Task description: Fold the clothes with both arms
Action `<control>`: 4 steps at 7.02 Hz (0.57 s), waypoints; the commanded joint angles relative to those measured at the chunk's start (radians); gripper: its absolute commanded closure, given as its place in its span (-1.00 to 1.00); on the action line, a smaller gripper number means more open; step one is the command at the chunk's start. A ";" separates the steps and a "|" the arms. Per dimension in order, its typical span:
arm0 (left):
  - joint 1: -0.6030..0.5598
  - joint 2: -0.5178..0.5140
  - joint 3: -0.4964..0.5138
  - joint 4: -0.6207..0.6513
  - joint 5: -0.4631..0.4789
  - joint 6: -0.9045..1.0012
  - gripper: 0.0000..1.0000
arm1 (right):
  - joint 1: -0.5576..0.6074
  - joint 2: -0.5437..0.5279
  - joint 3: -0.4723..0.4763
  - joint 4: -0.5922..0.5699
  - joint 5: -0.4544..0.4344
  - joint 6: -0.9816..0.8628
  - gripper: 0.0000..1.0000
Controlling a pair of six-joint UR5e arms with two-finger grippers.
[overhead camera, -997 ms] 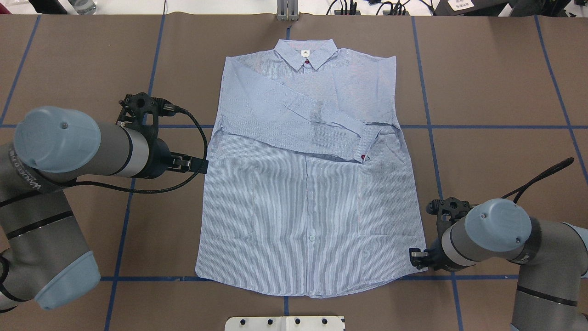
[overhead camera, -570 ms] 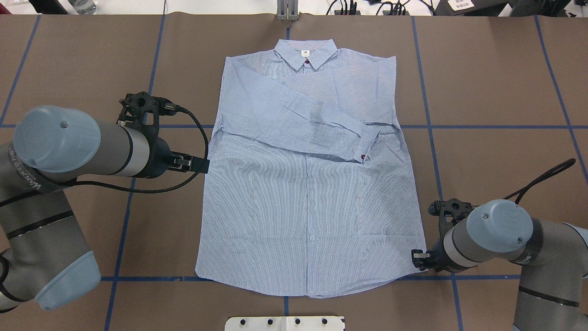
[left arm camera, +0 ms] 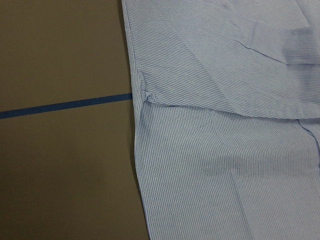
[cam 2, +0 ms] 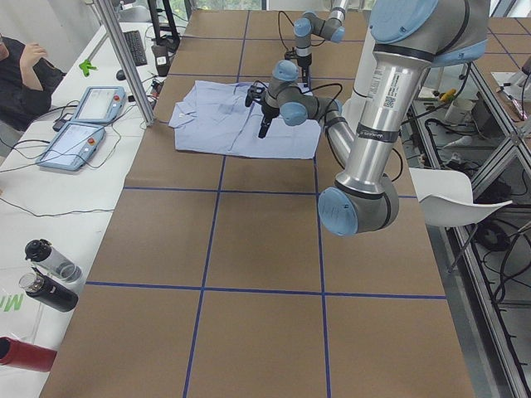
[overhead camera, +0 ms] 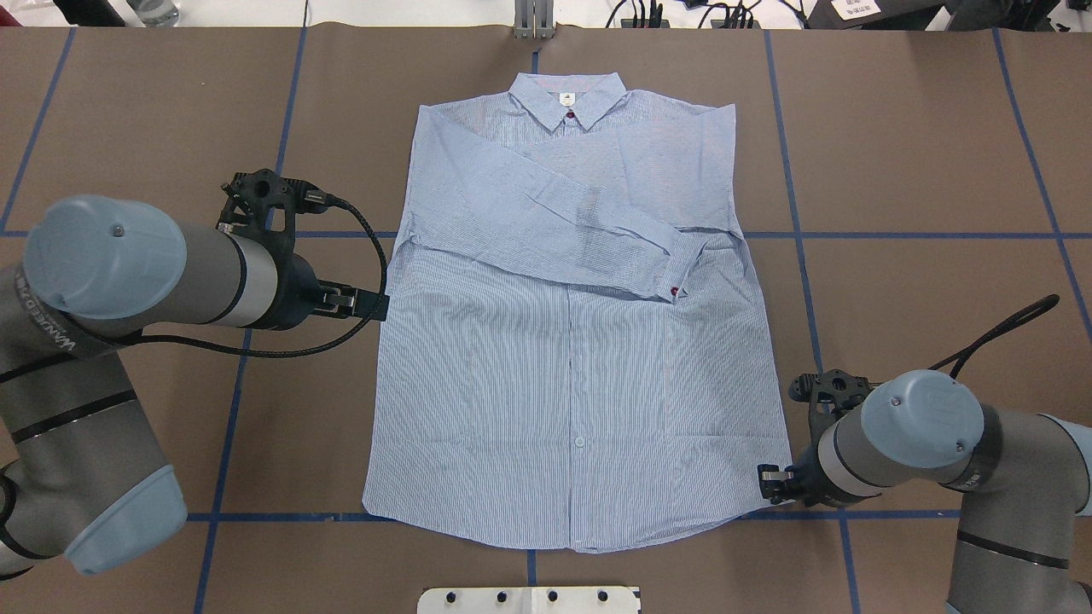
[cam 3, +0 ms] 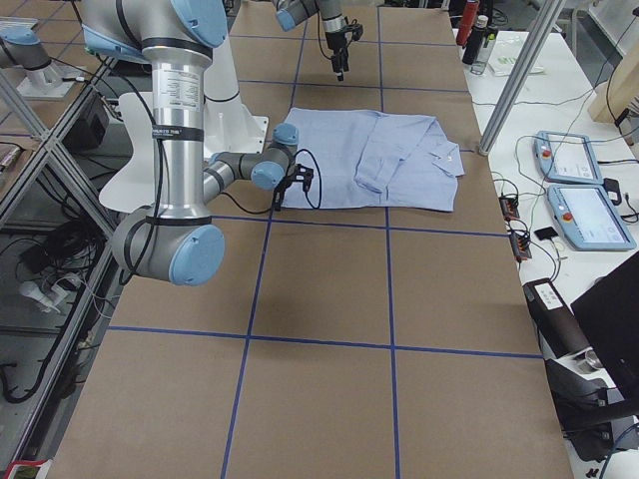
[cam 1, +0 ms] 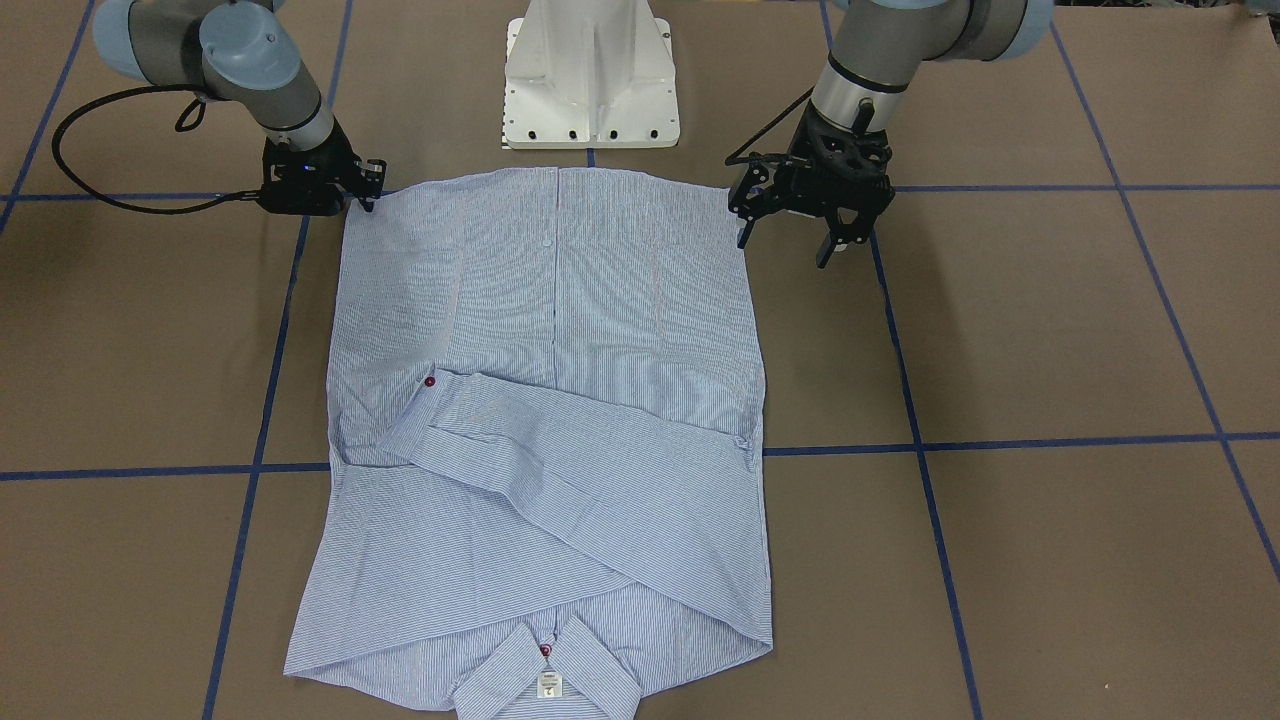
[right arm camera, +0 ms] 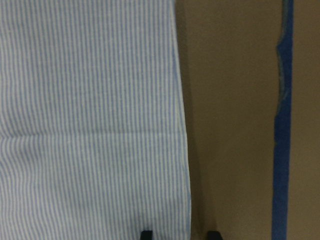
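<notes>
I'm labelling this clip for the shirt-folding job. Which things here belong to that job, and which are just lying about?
Belong to the job:
- striped shirt, flat on the table
- left gripper, jaws open, beside the shirt's side edge
- right gripper, jaws open, at the hem corner

Just lying about:
- drink bottles
- control tablets
- white pedestal

A light blue-and-white striped button-up shirt (overhead camera: 572,384) lies on the brown paper tabletop (overhead camera: 896,128), collar far from the robot, hem nearest, one sleeve across its chest. The black left tool (overhead camera: 380,305) is just beside its left edge, the black right tool (overhead camera: 765,483) at its near right corner
</notes>
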 commanded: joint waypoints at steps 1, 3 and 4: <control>0.000 -0.001 0.000 0.000 0.000 0.000 -1.00 | 0.000 0.000 -0.010 0.003 0.000 -0.005 0.04; 0.000 -0.001 0.000 0.000 0.001 0.000 -1.00 | 0.000 0.002 -0.010 0.005 0.002 -0.005 0.50; 0.000 -0.001 0.000 0.000 0.001 0.000 -1.00 | 0.000 0.002 -0.009 0.005 0.000 -0.005 0.94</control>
